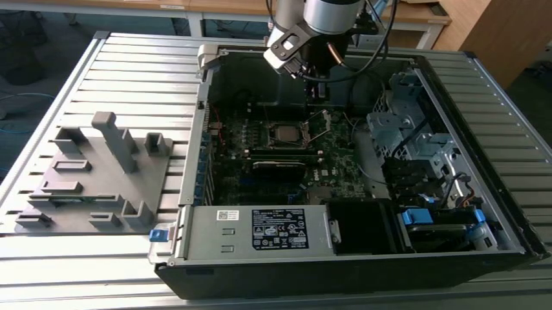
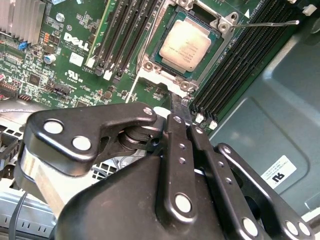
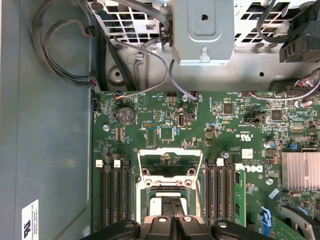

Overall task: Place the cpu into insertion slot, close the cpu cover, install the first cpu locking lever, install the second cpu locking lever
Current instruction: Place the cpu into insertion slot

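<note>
Chip: you see the square silver-grey cpu (image 2: 184, 44) in the dark metal-edged insertion slot (image 2: 200, 75), exterior view's centre.
Tool: your black gripper (image 2: 180, 104) is closed.

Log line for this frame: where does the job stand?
cpu: seated in insertion slot | cpu cover: raised open | gripper: jaws shut, tip beside cpu

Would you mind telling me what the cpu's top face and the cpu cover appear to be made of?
The cpu: its face looks like dull, matte silver-grey metal, with a soft even sheen. The cpu cover: probably bare steel, bright silver with hard glints along its thin frame edges.
</note>
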{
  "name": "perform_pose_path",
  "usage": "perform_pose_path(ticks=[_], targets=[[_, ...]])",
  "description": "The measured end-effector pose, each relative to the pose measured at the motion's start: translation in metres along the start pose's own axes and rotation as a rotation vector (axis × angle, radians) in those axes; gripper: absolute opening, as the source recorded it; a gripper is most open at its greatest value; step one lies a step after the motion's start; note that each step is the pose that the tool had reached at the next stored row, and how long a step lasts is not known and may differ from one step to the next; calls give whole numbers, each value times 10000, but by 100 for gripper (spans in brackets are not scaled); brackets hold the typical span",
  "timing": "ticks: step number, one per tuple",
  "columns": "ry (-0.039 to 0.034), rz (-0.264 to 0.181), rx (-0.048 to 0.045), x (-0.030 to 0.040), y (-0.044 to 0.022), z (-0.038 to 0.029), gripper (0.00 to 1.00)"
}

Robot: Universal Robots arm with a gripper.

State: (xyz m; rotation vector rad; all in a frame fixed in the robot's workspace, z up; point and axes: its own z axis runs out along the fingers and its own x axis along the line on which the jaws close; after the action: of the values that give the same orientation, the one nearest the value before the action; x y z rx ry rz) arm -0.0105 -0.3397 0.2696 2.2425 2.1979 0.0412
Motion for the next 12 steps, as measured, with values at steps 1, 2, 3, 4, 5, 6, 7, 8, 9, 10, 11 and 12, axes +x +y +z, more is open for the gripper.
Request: perform_pose_path(ticks=[1,2,3,4,5,6,7,8,9,10,11,12], targets=[[0,0,0,0,1,0,10],[-1,0,0,0,2,0,10],[0,0,0,0,3,0,10],[0,-1,0,0,6,0,10],[-1,0,0,0,9,0,10],[-1,0,1,0,14,0,10],[-2,1,0,0,25,0,10],[-1,1,0,1,42,1,10],[0,2,0,1,63,2,10],[0,1,0,1,83,2,10],[-1,0,0,2,100,2,10],[-1,0,0,2,116,3,10]])
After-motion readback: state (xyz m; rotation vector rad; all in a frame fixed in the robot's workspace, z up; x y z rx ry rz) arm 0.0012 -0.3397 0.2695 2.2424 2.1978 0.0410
